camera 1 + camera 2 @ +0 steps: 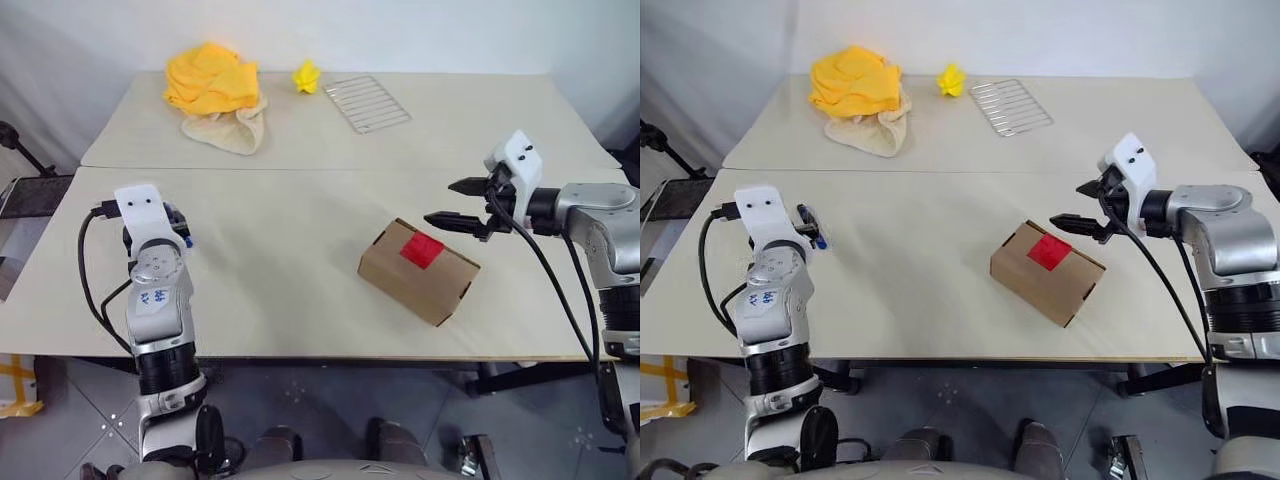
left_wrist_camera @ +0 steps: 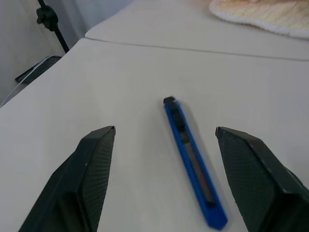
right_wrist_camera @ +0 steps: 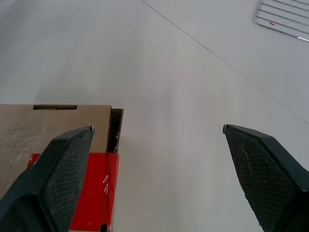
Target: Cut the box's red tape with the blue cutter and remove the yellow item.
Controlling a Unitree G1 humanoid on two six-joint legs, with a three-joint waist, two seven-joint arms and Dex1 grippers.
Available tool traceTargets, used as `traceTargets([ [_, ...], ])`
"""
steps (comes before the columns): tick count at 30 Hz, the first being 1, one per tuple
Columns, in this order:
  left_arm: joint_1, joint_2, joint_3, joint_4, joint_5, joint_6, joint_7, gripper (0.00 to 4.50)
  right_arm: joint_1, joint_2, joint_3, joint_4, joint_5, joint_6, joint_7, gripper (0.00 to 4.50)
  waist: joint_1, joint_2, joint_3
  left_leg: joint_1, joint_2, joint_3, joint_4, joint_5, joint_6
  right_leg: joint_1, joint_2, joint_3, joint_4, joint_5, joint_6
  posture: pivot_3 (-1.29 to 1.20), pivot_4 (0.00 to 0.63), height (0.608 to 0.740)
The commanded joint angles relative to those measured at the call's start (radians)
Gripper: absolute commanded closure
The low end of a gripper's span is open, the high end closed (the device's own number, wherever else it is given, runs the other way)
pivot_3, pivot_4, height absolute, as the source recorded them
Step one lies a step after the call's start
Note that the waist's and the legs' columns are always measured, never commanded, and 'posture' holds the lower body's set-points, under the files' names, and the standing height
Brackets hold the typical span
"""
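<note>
Fingers of the left gripper (image 2: 164, 145) stand wide apart and hold nothing; the blue cutter (image 2: 193, 162) lies flat on the tabletop (image 1: 280, 270) between and just ahead of them, its length roughly in line with the fingers. This placement suits a closing grasp across the cutter's slim body, so picking it up is probably the step in hand.

Near the middle of the tabletop, to the right, the box (image 1: 418, 270) lies closed, turned at an angle to the table edge. The red tape (image 1: 422, 249) sits on its top face, uncut, bridging the flap seam. The yellow item is presumably inside the box.

The right gripper (image 1: 455, 203) hovers just beside the box's far right corner, fingers spread wide and empty, likely positioned to steady the box.

At the far side lie an orange-yellow cloth heap (image 1: 210, 78), a cream cloth (image 1: 232, 131), a spiky yellow lump (image 1: 306, 76) and a wire rack (image 1: 367, 103).

No legible writing appears on any object.
</note>
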Motion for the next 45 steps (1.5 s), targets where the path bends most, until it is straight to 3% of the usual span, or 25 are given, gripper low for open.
traceTargets([
  [1,-0.053,-0.005,0.040,0.041,-0.025,-0.017,0.037,0.86,-0.033,0.004,-0.008,-0.008,0.015,-0.007,0.049,0.00,-0.001,0.000,0.000,0.000,0.000,0.000,0.000,0.000,0.000,0.000,0.000,0.000,0.000,0.000,0.000,0.00,0.150,0.740],
  [8,-0.121,-0.016,0.072,0.171,-0.043,-0.003,0.102,0.86,-0.034,0.017,-0.023,-0.006,0.064,0.008,0.150,0.00,0.000,0.000,0.000,0.000,0.000,0.000,0.001,0.000,0.000,0.000,0.000,0.000,0.000,0.000,0.000,0.00,0.150,0.740],
  [17,-0.181,-0.020,0.073,0.273,-0.092,0.001,0.112,0.86,-0.033,0.028,-0.017,-0.013,0.052,0.005,0.151,0.00,-0.001,-0.001,0.000,0.000,0.000,0.000,0.001,0.000,0.000,0.000,0.000,0.000,0.001,0.000,0.000,0.00,0.150,0.740],
  [21,-0.184,-0.022,0.076,0.265,-0.100,0.010,0.126,1.70,-0.024,0.028,-0.018,-0.014,0.046,0.001,0.147,0.00,-0.001,-0.001,0.000,0.000,0.000,0.000,0.001,0.000,0.000,0.000,0.000,0.000,0.001,0.000,0.000,0.00,0.150,0.740],
  [37,-0.189,-0.021,0.104,0.329,-0.145,0.076,0.143,1.70,-0.011,0.028,-0.018,-0.018,0.034,-0.010,0.139,0.00,0.000,-0.001,0.000,0.000,0.000,0.000,0.002,0.000,0.000,0.000,0.000,0.000,0.001,0.000,0.000,0.00,0.150,0.740],
  [45,-0.209,-0.044,0.200,0.330,-0.204,0.168,0.184,1.70,-0.012,0.023,-0.019,-0.015,0.029,-0.014,0.141,0.00,0.000,-0.001,0.000,0.000,0.000,0.000,0.003,0.000,0.000,0.000,0.000,0.001,0.002,0.000,0.000,0.00,0.150,0.740],
])
